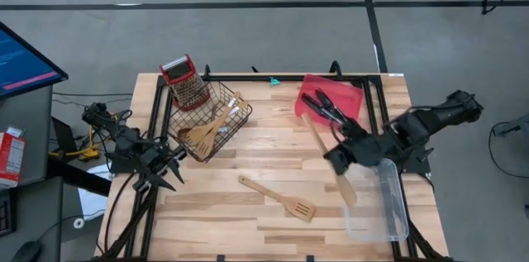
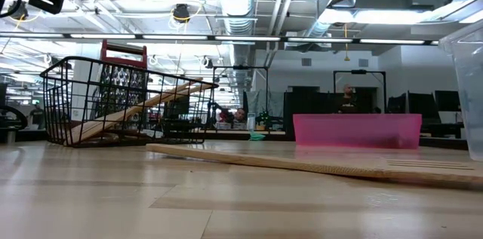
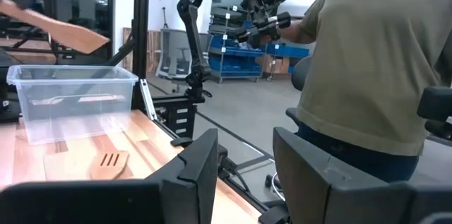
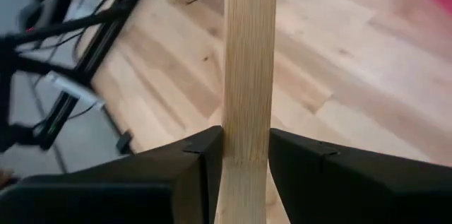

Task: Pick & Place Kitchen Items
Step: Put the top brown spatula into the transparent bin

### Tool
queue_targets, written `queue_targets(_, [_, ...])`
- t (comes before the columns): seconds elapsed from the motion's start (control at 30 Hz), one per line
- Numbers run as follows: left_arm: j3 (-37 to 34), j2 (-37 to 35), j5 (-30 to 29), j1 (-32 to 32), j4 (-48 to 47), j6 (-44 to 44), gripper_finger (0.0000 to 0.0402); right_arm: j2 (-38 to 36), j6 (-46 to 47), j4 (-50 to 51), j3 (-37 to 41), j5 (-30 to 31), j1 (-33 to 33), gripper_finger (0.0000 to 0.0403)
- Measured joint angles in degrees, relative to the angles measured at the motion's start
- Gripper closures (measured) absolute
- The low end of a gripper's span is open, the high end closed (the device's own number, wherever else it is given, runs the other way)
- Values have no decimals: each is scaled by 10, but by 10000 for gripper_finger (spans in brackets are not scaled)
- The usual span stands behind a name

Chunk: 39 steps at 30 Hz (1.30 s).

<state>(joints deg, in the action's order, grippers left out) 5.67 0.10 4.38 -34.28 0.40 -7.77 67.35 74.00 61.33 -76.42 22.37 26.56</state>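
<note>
Over at the right side of the tabletop (image 1: 273, 221), the right arm reaches in from the right edge, raised high, its gripper (image 4: 246, 155) closed on the flat handle of a pale wooden spatula (image 1: 331, 156); the right wrist view shows both dark fingers (image 4: 201, 164) pressed against the wood on either side. That spatula runs from near the red tray (image 1: 312, 88) at the far right corner toward the near edge, its blade ending just beside the clear plastic bin (image 1: 388, 212) at the near right corner. Dark utensils (image 1: 326, 107) lie on the red tray. A slotted wooden spatula (image 1: 281, 198) lies flat on the bare wood near the middle of the tabletop, toward the near edge, apart from both arms. The black wire basket (image 1: 211, 121) sits toward the far left corner with wooden utensils (image 1: 207, 132) inside it and a red-handled grater (image 1: 186, 82) leaning at its far side. The left arm waits off the left edge, crouched beside the basket, its gripper (image 3: 244, 164) partly open with nothing between the fingers and pointing across toward the bin. A person in an olive shirt (image 3: 381, 54) stands beyond the table in the left wrist view.
</note>
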Motion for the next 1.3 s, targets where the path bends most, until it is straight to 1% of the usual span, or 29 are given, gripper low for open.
queue_targets(0.07, [0,0,0,0,0,0,284,-6,13,3,0,25,37,300])
queue_targets(0.17, [0,0,0,0,0,3,284,-8,53,45,0,106,104,300])
queue_targets(0.27, [0,0,0,0,0,27,284,-6,138,134,0,170,173,300])
queue_targets(0.33, [0,0,0,0,0,41,284,1,206,201,0,195,214,300])
queue_targets(0.43, [0,0,0,0,0,45,284,23,280,279,0,226,265,300])
queue_targets(0.47, [0,0,0,0,0,45,284,31,290,290,1,239,280,300])
queue_targets(0.53, [0,0,0,0,0,45,284,46,272,282,11,270,301,300])
queue_targets(0.6, [0,0,0,0,0,45,284,61,272,285,25,283,312,300])
queue_targets(0.67, [0,0,-1,0,0,44,284,76,284,287,38,279,316,300])
queue_targets(0.8, [0,0,-5,0,0,43,284,116,311,287,62,250,316,300])
queue_targets(0.93, [0,0,-5,0,1,43,284,147,375,287,87,226,340,300])
queue_targets(1.07, [0,0,-5,0,1,43,284,172,461,287,109,216,369,300])
queue_targets(1.17, [0,0,-5,0,1,43,284,192,497,287,115,183,384,300])
queue_targets(1.3, [0,0,-5,0,1,43,284,220,509,287,115,144,398,300])
